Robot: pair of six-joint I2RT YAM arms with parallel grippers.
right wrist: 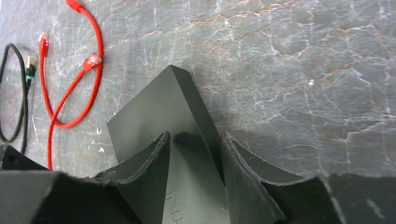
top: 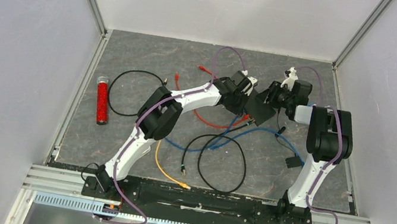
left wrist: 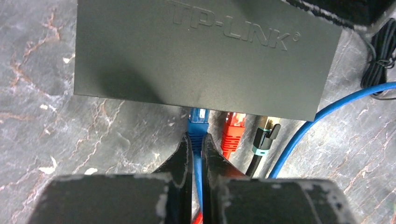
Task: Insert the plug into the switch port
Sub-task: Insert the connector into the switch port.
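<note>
A dark grey TP-LINK switch (left wrist: 205, 51) lies on the slate mat; it also shows in the top view (top: 258, 106) and the right wrist view (right wrist: 159, 116). My left gripper (left wrist: 198, 140) is shut on the boot of a blue plug (left wrist: 198, 120) whose clear tip sits at the switch's port face. A red plug (left wrist: 233, 130) and a black plug (left wrist: 266, 135) sit in ports to its right. My right gripper (right wrist: 196, 137) straddles the far corner of the switch, one finger on its top and one beside its edge. I cannot tell whether it clamps.
Loose red cables (right wrist: 70, 93), a black cable (top: 223, 164), an orange cable (top: 166, 170) and a blue cable (left wrist: 327, 121) lie about the mat. A red cylinder (top: 103, 100) lies at the left. A black cable coil (left wrist: 380, 60) sits right of the switch.
</note>
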